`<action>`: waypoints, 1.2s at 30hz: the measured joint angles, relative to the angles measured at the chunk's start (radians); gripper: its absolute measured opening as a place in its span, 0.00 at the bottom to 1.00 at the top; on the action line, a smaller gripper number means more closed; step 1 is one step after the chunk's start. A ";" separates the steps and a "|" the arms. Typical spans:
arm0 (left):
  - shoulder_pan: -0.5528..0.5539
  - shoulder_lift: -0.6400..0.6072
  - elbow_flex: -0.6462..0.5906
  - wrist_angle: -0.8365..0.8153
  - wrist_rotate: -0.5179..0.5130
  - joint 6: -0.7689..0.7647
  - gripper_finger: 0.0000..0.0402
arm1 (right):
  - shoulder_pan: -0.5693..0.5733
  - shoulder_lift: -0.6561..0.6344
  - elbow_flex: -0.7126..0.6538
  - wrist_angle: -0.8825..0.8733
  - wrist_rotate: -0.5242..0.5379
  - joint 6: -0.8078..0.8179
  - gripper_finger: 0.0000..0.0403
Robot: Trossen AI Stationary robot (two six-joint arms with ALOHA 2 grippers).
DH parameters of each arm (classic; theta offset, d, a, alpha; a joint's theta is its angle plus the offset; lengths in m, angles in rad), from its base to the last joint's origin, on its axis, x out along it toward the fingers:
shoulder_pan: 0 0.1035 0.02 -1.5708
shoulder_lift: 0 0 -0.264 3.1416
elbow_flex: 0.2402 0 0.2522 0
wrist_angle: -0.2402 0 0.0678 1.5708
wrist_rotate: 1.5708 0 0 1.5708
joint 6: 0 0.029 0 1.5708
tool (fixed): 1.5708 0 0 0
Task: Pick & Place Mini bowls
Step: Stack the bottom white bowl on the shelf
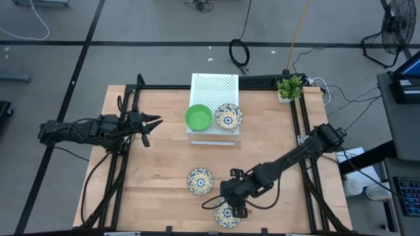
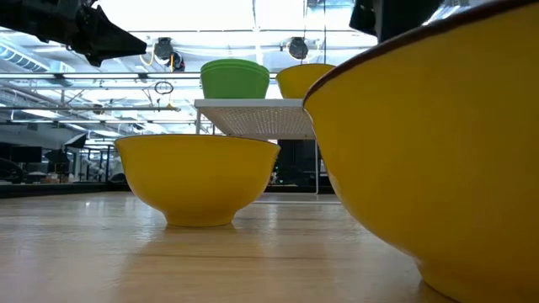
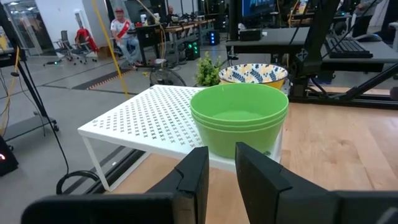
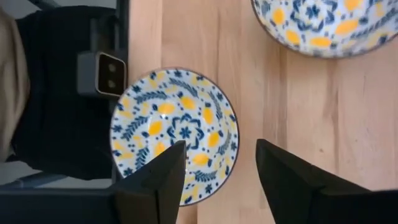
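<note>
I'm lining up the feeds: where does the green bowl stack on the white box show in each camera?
High view: green bowl stack on the white perforated box, at its near-left edge.
Low view: upper centre, atop the box.
Left wrist view: centre, ahead of the left gripper.
Right wrist view: not in it.
Shared landmark: the box.

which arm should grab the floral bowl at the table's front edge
The right. Its hand hangs open directly over that floral bowl, one finger above its rim. The left hand is far off, beside the white perforated box.
</note>
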 joint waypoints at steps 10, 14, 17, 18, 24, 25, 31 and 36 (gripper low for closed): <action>0.000 0.000 0.000 -0.004 0.000 -0.002 0.21 | 0.001 0.000 -0.104 0.089 -0.001 0.043 0.43; 0.000 0.000 0.000 -0.004 0.000 -0.002 0.21 | 0.001 0.000 -0.134 0.125 -0.025 0.047 0.43; 0.000 0.000 0.000 -0.004 0.000 -0.002 0.21 | 0.001 0.000 -0.160 0.126 -0.027 0.047 0.42; 0.000 0.000 0.000 -0.004 0.000 -0.002 0.21 | 0.001 0.000 -0.170 0.132 -0.027 0.047 0.42; 0.000 0.000 0.000 -0.004 0.000 -0.002 0.21 | 0.001 0.000 -0.203 0.164 -0.027 0.047 0.41; 0.000 0.000 0.000 -0.004 0.000 -0.002 0.21 | 0.001 0.000 -0.207 0.172 -0.027 0.047 0.41; 0.000 0.000 0.000 -0.004 0.000 -0.002 0.21 | 0.002 0.000 -0.213 0.181 -0.036 0.080 0.41; 0.000 0.000 0.000 -0.004 0.000 -0.002 0.21 | 0.006 0.000 -0.213 0.182 -0.077 0.099 0.41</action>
